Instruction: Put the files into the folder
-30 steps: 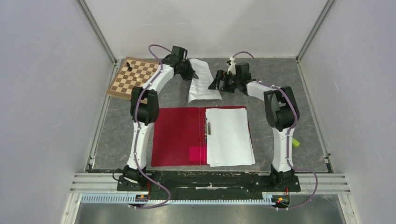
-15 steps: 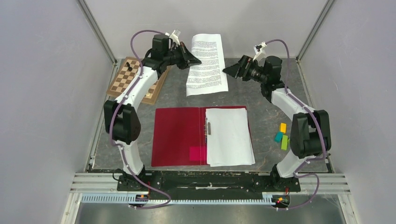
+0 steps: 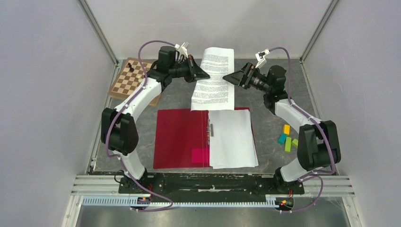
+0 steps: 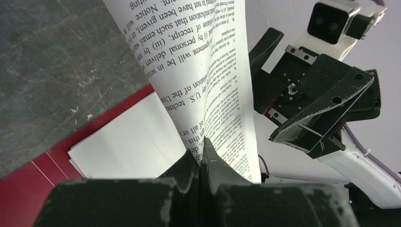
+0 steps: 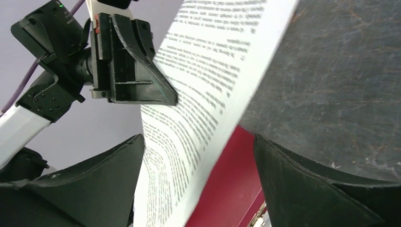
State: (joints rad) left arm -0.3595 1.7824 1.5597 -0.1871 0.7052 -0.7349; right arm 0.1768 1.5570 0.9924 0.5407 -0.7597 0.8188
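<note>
The red folder (image 3: pixel 179 137) lies open in the middle of the table, with a metal clip (image 3: pixel 209 128) at its spine and a pink patch (image 3: pixel 200 155). A stack of white sheets (image 3: pixel 231 137) rests on its right half. My left gripper (image 3: pixel 197 74) is shut on the left edge of a printed sheet (image 3: pixel 215 78) and holds it in the air above the folder's far edge. The left wrist view shows the jaws (image 4: pixel 203 147) pinched on the sheet (image 4: pixel 208 71). My right gripper (image 3: pixel 228 77) is open, and its jaws straddle the sheet's right edge (image 5: pixel 198 94) without closing.
A brown-and-white chessboard (image 3: pixel 132 78) with a black piece (image 3: pixel 129 66) lies at the back left. Small coloured blocks (image 3: pixel 286 137) sit on the table to the right of the folder. Grey walls close in both sides and the back.
Both arms have risen from the table and the left gripper has lifted the printed sheet. In the last half second the sheet moved nearer the folder and the right gripper closed in on its right edge.
</note>
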